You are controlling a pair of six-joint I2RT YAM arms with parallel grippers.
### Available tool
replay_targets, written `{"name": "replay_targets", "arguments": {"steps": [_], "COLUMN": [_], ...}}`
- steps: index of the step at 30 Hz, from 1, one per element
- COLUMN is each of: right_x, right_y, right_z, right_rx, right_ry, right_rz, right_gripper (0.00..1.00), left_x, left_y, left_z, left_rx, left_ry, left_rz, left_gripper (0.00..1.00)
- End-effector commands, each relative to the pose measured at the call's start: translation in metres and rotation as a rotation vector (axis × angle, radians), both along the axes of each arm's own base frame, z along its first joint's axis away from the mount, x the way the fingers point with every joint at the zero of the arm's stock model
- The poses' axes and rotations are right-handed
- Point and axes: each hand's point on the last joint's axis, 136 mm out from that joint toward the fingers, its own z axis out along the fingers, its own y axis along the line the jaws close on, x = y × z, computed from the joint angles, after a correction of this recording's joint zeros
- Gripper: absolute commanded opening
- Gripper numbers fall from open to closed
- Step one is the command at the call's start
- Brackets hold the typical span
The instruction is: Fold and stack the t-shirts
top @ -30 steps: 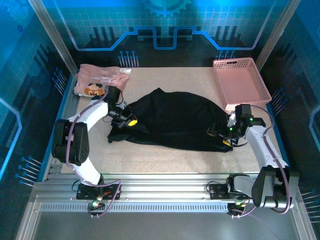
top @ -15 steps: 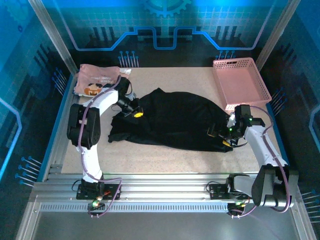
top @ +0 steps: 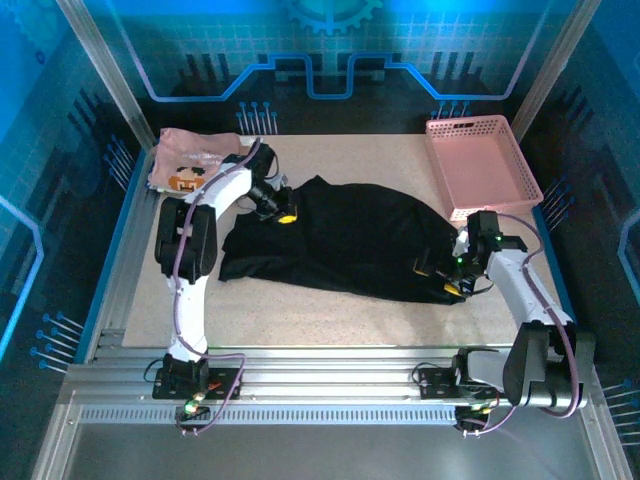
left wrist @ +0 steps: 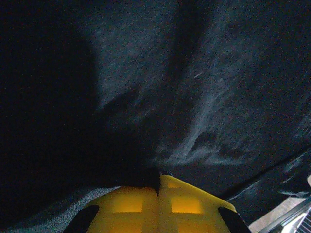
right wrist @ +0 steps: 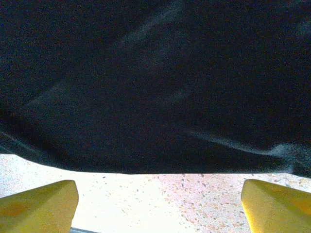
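**Top external view.** Black t-shirt [top: 350, 240] lies spread and rumpled across the centre of the table [top: 330, 315]. Pink t-shirt [top: 195, 160] w/ pixel print sits bunched at the far-left corner, apart from the black one. Pink mesh basket [top: 485, 160] stands at the far-right corner. Left gripper [top: 285, 213] is on the black shirt's far-left edge, its arm stretched well out from the base. Right gripper [top: 450, 283] sits low at the shirt's near-right edge; jaw state can't be read from this view.

**Left wrist view.** Left gripper [left wrist: 159, 182]: yellow fingers [left wrist: 129, 204] are pressed together w/ no gap betw. them. Black cloth is pinched at the tips and fans out ahead in creases.

**Right wrist view.** Right gripper [right wrist: 158, 199]: yellow fingers [right wrist: 39, 199] sit at opp. bottom corners of the frame, i.e. jaws spread wide and gripping nothing. Speckled table surface lies betw. them. The black t-shirt's edge lies on the table just ahead of the tips; the cloth covers the upper part of the view.
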Motion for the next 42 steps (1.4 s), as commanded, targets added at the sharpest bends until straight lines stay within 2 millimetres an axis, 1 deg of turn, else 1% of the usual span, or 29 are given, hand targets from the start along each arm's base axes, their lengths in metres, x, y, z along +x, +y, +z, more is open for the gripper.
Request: {"name": "replay_targets", "arguments": {"steps": [1,4,6,7,8,9,10,11,13,14,16,17,18,20,21,23,24,25,26,27,29,30,31,33,35,36,37,40,42], "right_x": [-0.001,-0.001,-0.001,-0.001,-0.001,-0.001,-0.002,-0.004,-0.008,-0.01,-0.015,-0.016,-0.018,-0.019,-0.017,-0.015,-0.014,-0.013,-0.011,-0.008,-0.001,0.001,0.004,0.005,0.002,-0.001,-0.005,-0.015,-0.021], "right_y": [0.006,0.005,0.005,0.005,0.005,0.005,0.004,0.002,0.0,-0.002,-0.003,-0.003,-0.003,-0.002,0.0,0.0,-0.001,-0.003,-0.006,-0.007,-0.009,-0.013,-0.017,-0.025,-0.032,-0.037,-0.043,-0.053,-0.055], "right_z": [-0.006,-0.008,-0.009,-0.009,-0.008,-0.008,-0.007,-0.007,-0.007,-0.006,-0.005,-0.003,-0.003,-0.002,-0.002,-0.005,-0.008,-0.012,-0.015,-0.017,-0.022,-0.024,-0.028,-0.036,-0.046,-0.051,-0.056,-0.068,-0.074], "right_rx": [0.009,0.005,0.004,0.004,0.002,-0.001,-0.009,-0.017,-0.033,-0.043,-0.051,-0.048,-0.048,-0.046,-0.039,-0.053,-0.065,-0.08,-0.094,-0.1,-0.115,-0.132,-0.153,-0.197,-0.239,-0.269,-0.3,-0.343,-0.359], "right_ry": [0.009,0.017,0.02,0.02,0.019,0.021,0.022,0.026,0.037,0.045,0.062,0.06,0.066,0.071,0.067,0.071,0.073,0.081,0.092,0.094,0.085,0.086,0.09,0.124,0.174,0.204,0.238,0.311,0.353], "right_rz": [0.023,0.021,0.02,0.02,0.019,0.018,0.018,0.017,0.014,0.01,0.001,-0.003,-0.014,-0.041,-0.048,-0.066,-0.075,-0.093,-0.113,-0.126,-0.14,-0.155,-0.168,-0.192,-0.214,-0.232,-0.253,-0.288,-0.29], "right_gripper": [0.88,0.88,0.88,0.88,0.88,0.88,0.88,0.88,0.88,0.88,0.88,0.88,0.88,0.88,0.87,0.87,0.86,0.84,0.82,0.8,0.75,0.73,0.69,0.62,0.56,0.55,0.54,0.53,0.48], "left_x": [0.002,0.007,0.01,0.011,0.013,0.013,0.014,0.016,0.015,0.011,-0.003,-0.013,-0.025,-0.049,-0.062,-0.083,-0.09,-0.094,-0.094,-0.091,-0.082,-0.075,-0.071,-0.072,-0.082,-0.09,-0.099,-0.127,-0.134], "left_y": [-0.008,-0.012,-0.007,-0.002,0.002,0.005,0.008,0.011,0.016,0.022,0.036,0.043,0.051,0.062,0.067,0.076,0.082,0.085,0.087,0.089,0.089,0.087,0.086,0.091,0.098,0.105,0.114,0.143,0.156], "left_z": [-0.01,-0.017,-0.024,-0.028,-0.029,-0.026,-0.017,-0.003,0.031,0.045,0.074,0.081,0.087,0.086,0.08,0.06,0.049,0.039,0.033,0.027,0.018,0.017,0.011,-0.005,-0.024,-0.035,-0.047,-0.074,-0.073], "left_rx": [0.017,0.029,0.056,0.077,0.085,0.087,0.085,0.076,0.052,0.038,0.009,-0.002,-0.012,-0.017,-0.012,-0.02,-0.029,-0.054,-0.072,-0.077,-0.087,-0.105,-0.109,-0.083,-0.044,-0.014,0.018,0.087,0.107], "left_ry": [0.005,-0.002,0.001,0.006,0.009,0.005,-0.015,-0.054,-0.123,-0.139,-0.168,-0.166,-0.16,-0.134,-0.109,-0.052,-0.026,-0.009,-0.006,-0.014,-0.02,-0.028,-0.021,0.021,0.07,0.098,0.125,0.196,0.187], "left_rz": [-0.061,-0.082,-0.075,-0.063,-0.047,-0.032,-0.009,0.014,0.062,0.095,0.165,0.2,0.233,0.267,0.284,0.321,0.355,0.385,0.405,0.421,0.423,0.424,0.43,0.456,0.481,0.504,0.534,0.619,0.642], "left_gripper": [0.0,0.0,0.03,0.13,0.28,0.39,0.49,0.56,0.67,0.71,0.75,0.76,0.76,0.75,0.73,0.65,0.56,0.46,0.4,0.36,0.3,0.28,0.27,0.23,0.2,0.19,0.19,0.17,0.16]}}
